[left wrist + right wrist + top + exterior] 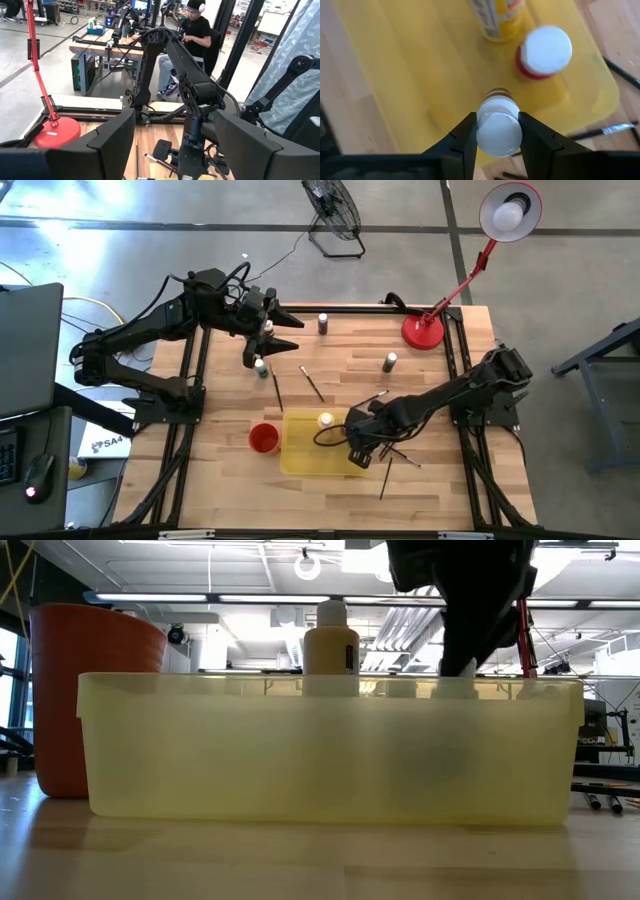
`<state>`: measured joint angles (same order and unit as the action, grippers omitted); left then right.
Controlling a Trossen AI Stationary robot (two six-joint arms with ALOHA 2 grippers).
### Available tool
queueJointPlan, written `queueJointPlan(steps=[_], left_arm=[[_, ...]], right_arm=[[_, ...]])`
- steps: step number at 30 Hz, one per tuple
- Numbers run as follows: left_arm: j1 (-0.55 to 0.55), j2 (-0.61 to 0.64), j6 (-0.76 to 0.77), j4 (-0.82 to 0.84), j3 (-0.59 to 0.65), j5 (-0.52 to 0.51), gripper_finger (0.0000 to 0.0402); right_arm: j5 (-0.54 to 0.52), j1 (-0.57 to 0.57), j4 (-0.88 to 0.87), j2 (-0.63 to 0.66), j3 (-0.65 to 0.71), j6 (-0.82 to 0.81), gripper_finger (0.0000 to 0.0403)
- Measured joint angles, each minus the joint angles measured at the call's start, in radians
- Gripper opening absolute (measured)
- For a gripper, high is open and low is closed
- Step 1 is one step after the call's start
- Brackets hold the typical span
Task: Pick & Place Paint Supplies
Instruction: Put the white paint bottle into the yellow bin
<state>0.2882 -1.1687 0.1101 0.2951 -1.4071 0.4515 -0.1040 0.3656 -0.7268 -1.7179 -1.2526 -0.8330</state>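
Evidently the right gripper [496, 134], clenched on a bottle [498, 129], hangs over the tray [410, 75] to deposit it; the left gripper [283, 330] waits released at ten o'clock.

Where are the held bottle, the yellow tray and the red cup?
held bottle [499, 132]: right wrist view, on its white cap between the right pincer's fingers.
yellow tray [330, 755]: low view, on its near wall.
red cup [263, 438]: high view, on its rim, beside the tray.
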Motion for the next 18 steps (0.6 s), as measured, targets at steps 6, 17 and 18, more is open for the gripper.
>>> queueJointPlan(steps=[6, 17, 18], left_arm=[[0.000, 0.000, 0.000, 0.000, 0.000, 0.002, 0.0264], [0.000, 0.000, -0.008, 0.000, 0.000, 0.001, 0.0264], [0.000, 0.000, -0.008, 0.001, 0.000, 0.001, 0.0264]], right_arm=[[-0.022, 0.001, 0.005, -0.008, 0.000, 0.000, 0.0110], [0.016, -0.008, 0.005, -0.007, 0.000, 0.013, 0.0113], [0.043, -0.009, 0.006, -0.007, 0.000, 0.019, 0.0116]])
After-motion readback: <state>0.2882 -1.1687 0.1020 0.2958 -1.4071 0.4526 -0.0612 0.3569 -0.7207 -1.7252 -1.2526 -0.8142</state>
